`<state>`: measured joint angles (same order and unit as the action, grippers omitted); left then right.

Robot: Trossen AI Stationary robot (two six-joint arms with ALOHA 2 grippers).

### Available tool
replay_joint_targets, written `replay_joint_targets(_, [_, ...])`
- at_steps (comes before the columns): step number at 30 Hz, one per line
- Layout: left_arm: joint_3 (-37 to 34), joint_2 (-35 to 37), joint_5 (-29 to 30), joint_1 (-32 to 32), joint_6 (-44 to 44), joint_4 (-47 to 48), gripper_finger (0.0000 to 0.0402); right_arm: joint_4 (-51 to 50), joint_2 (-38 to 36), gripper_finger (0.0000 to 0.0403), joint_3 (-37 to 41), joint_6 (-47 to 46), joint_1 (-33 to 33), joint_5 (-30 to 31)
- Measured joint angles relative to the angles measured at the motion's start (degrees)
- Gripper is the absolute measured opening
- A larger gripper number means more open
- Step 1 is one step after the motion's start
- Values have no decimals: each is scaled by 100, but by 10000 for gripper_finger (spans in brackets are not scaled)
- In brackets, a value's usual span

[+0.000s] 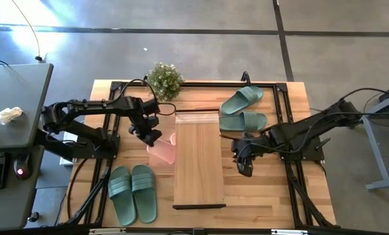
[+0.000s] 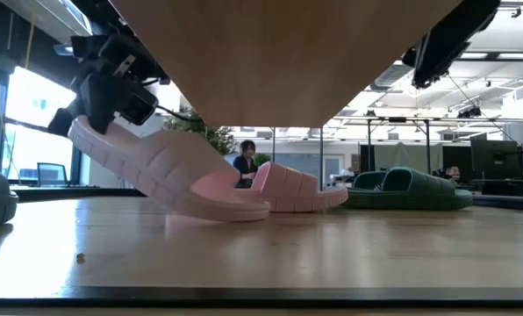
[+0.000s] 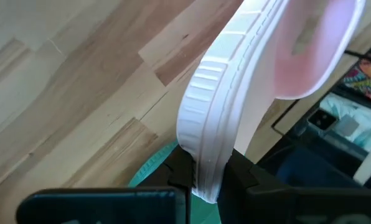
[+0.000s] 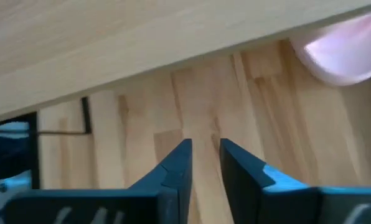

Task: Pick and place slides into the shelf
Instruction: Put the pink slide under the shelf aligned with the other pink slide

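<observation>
The shelf [image 2: 283, 61] fills the top of the low view, its plank underside closest to the lens, with a pale pink slide [image 2: 165, 171] just beyond it, tilted with its heel raised and its toe resting on the table [image 2: 261, 250].

The left gripper [image 1: 147, 135] is clamped on that slide's heel rim; in the left wrist view the dark fingers [image 3: 241, 180] pinch the ribbed sole edge [image 3: 210, 118] between them. Held this way by the back end, the sandal can be pushed toe-first under the plank, which seems to be the step in hand. The second pink slide [image 2: 301, 187] already lies flat beneath the shelf, just beyond the held one. The left arm reaches in from the table's left edge, its wrist bent down towards the shelf's left side.

The right gripper [image 1: 244, 155] hangs just right of the shelf, holding nothing, its fingers [image 4: 173, 171] close together with a narrow gap showing. The right arm stretches in from the right edge.

One sage-green pair [image 1: 132, 192] lies near-left, another [image 1: 243, 111] far-right, both not yet shelved.
</observation>
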<state>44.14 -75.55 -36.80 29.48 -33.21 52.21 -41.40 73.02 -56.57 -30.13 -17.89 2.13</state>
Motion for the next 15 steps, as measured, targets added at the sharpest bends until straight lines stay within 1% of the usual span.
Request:
replay_joint_targets(3, [0,0,135,-84,-336,-156,27,5,145,48,-7,119,51,81])
replay_joint_targets(7, [0,0,359,-236,-789,-326,27,32,355,28,-123,346,163,-1])
replay_joint_targets(11, [0,-8,804,-499,-1340,-517,27,9,509,24,-121,446,219,-73])
replay_joint_targets(15, [2,-105,1053,-785,-1834,-1029,31,99,546,23,-121,516,219,-28])
